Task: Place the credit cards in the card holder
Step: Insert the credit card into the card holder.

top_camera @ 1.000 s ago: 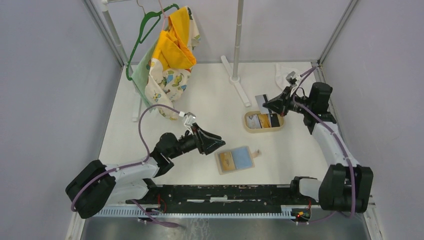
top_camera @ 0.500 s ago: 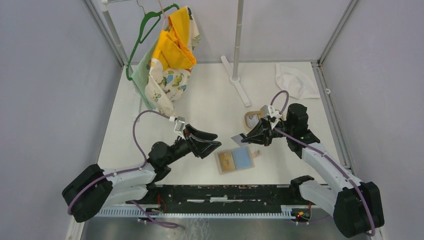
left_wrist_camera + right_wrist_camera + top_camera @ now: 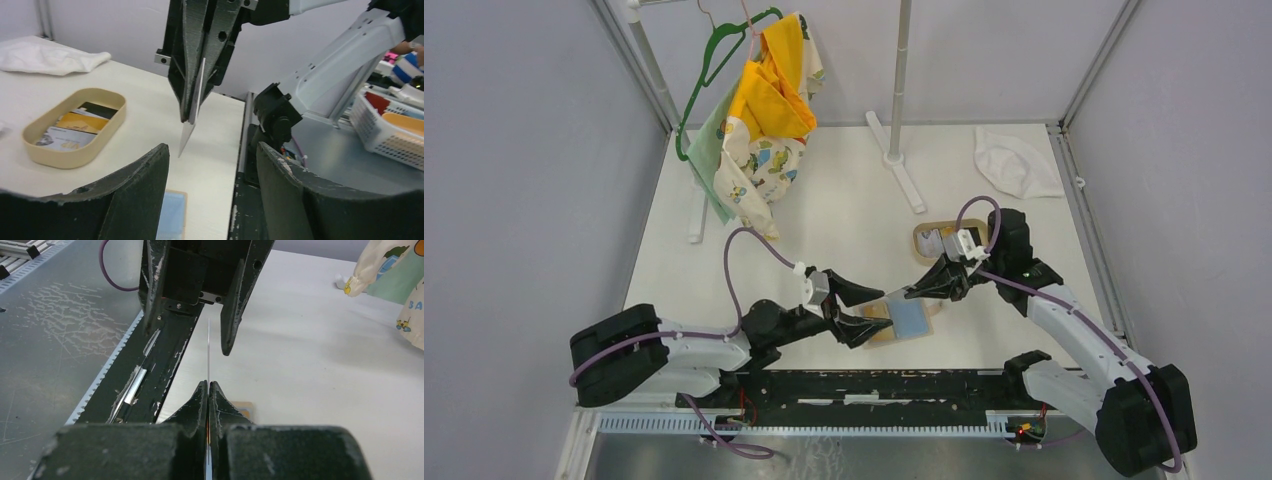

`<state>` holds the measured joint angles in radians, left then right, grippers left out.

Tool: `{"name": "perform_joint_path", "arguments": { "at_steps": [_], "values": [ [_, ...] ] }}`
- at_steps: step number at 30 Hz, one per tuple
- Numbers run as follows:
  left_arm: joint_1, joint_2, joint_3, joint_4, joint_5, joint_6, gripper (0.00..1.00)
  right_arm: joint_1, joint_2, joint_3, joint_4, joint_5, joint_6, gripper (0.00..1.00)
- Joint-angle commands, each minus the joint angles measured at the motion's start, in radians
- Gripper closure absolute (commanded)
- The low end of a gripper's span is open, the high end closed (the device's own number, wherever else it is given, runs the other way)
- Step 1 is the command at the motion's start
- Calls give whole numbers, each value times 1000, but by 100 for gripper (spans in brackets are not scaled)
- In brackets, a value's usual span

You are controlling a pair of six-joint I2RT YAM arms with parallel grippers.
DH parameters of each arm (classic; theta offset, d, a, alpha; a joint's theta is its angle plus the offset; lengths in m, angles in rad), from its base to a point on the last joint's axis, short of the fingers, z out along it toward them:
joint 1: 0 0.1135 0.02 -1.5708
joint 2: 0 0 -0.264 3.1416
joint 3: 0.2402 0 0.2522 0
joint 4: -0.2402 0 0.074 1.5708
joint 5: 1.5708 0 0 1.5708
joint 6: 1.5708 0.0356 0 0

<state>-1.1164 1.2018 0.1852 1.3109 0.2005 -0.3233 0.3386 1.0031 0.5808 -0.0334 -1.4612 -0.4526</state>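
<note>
Right gripper (image 3: 916,291) clamped tight on a pale credit card (image 3: 186,137), held on edge high above the open card holder (image 3: 912,318). Left gripper (image 3: 882,312) gapes wide over the holder's left side, gripping nothing. More credit cards (image 3: 75,122) (gold, white, dark) lie in the oval tray (image 3: 75,156) beyond the holder.

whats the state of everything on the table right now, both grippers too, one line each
right gripper: shut on a pale card, held edge-on
left gripper: open, empty, beside the card holder
card holder: open, lying flat on the table
tray: upright, several cards inside
white cloth: crumpled at the far right
garment: hanging on a green hanger
</note>
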Motion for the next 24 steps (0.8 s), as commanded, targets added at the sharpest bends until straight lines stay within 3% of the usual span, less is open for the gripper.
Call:
{"name": "perform_joint_path", "arguments": {
  "at_steps": [1, 9, 11, 12, 16, 17, 18, 21, 24],
  "values": [
    [-14, 20, 40, 46, -103, 179, 31, 13, -10, 10, 26, -1, -17, 100],
    [-13, 38, 90, 17, -103, 176, 39, 25, -3, 1, 49, 2, 1, 100],
    [-14, 41, 108, 2, -82, 172, 46, 30, 3, -2, 65, 5, 16, 100],
    [-13, 41, 118, -15, -72, 171, 52, 30, 5, -2, 68, 8, 21, 100],
    [-13, 34, 159, -108, -41, 169, 96, 34, 6, -9, 80, 19, 35, 100],
    [-12, 32, 162, -123, -40, 168, 98, 34, 7, -10, 82, 24, 38, 100],
    [-10, 26, 159, -126, -44, 164, 98, 33, 7, -10, 84, 34, 41, 96],
    [7, -7, 132, -124, -81, 118, 98, 33, 1, -7, 73, 100, 45, 51],
    [72, -53, 104, -180, -77, -32, 98, 33, 1, 51, -138, 252, -138, 22]
  ]
}}
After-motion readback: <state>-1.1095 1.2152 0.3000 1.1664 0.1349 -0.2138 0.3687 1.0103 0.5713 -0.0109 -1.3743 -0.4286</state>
